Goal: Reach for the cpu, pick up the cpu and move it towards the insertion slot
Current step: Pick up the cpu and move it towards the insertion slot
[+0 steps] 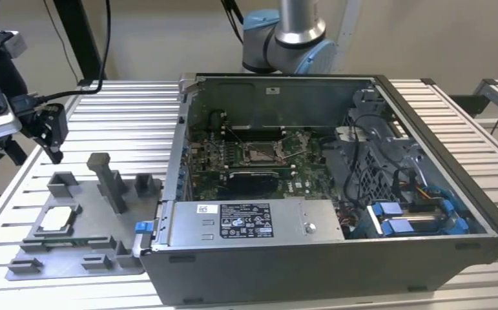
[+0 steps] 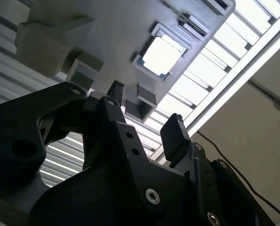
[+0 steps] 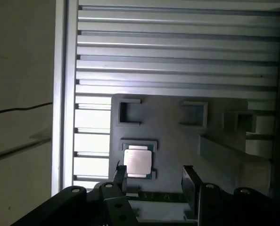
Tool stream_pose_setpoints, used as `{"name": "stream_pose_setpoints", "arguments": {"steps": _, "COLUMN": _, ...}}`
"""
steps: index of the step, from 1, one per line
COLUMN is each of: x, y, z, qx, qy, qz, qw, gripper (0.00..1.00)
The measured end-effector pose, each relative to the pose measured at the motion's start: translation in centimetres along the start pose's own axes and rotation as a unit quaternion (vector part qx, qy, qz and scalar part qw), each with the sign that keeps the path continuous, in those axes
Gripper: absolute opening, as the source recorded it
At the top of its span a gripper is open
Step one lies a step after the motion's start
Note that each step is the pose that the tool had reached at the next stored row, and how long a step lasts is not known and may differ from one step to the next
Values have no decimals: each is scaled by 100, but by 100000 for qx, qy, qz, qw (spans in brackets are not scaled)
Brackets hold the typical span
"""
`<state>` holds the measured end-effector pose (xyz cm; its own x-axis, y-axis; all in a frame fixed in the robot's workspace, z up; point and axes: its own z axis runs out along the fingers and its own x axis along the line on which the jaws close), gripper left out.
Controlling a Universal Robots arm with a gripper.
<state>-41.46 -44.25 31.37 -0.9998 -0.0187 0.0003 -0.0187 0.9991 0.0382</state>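
Observation:
The cpu [image 1: 57, 219] is a pale square chip lying flat in a pocket of the grey plastic tray [image 1: 76, 266], toward the exterior view's left. Both wrist views show the cpu [image 2: 161, 54] [image 3: 138, 162] just beyond the black fingertips. My gripper [image 1: 52, 139] hangs above the tray's far end, apart from the chip. The gripper [image 2: 147, 103] [image 3: 154, 172] is open, with nothing between its fingers. The insertion slot [image 1: 261, 153] is a metal-framed square socket on the green motherboard inside the open computer case.
The open computer case [image 1: 335, 265] fills the middle and the exterior view's right, with a power supply box [image 1: 244, 223] along its near side. Upright grey blocks [image 1: 109, 181] stand on the tray. Everything rests on a slatted metal table [image 1: 128, 110]. Another arm's base [image 1: 283, 39] rises behind the case.

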Motion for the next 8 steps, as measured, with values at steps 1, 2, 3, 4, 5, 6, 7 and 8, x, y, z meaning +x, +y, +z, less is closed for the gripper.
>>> {"name": "stream_pose_setpoints", "arguments": {"steps": 1, "x": 4, "y": 0, "z": 14, "qx": -1, "qy": -2, "qz": -2, "qw": 100000, "gripper": 100}}
{"name": "stream_pose_setpoints", "arguments": {"steps": 2, "x": 8, "y": -1, "z": 28, "qx": -1, "qy": -2, "qz": -2, "qw": 100000, "gripper": 100}}
{"name": "stream_pose_setpoints", "arguments": {"steps": 3, "x": 14, "y": 0, "z": 44, "qx": -1, "qy": 3, "qz": 3, "qw": 100000, "gripper": 100}}
{"name": "stream_pose_setpoints", "arguments": {"steps": 4, "x": 19, "y": 2, "z": 60, "qx": -2, "qy": -2, "qz": 4, "qw": 100000, "gripper": 100}}
{"name": "stream_pose_setpoints", "arguments": {"steps": 5, "x": 22, "y": 1, "z": 76, "qx": -5, "qy": -4, "qz": -1, "qw": 100000, "gripper": 100}}
{"name": "stream_pose_setpoints", "arguments": {"steps": 6, "x": 26, "y": 1, "z": 92, "qx": -7, "qy": -6, "qz": -4, "qw": 100000, "gripper": 100}}
{"name": "stream_pose_setpoints", "arguments": {"steps": 7, "x": 31, "y": 0, "z": 108, "qx": -5, "qy": -2, "qz": -4, "qw": 100000, "gripper": 100}}
{"name": "stream_pose_setpoints", "arguments": {"steps": 8, "x": 36, "y": 0, "z": 124, "qx": -2, "qy": 0, "qz": 0, "qw": 100000, "gripper": 100}}
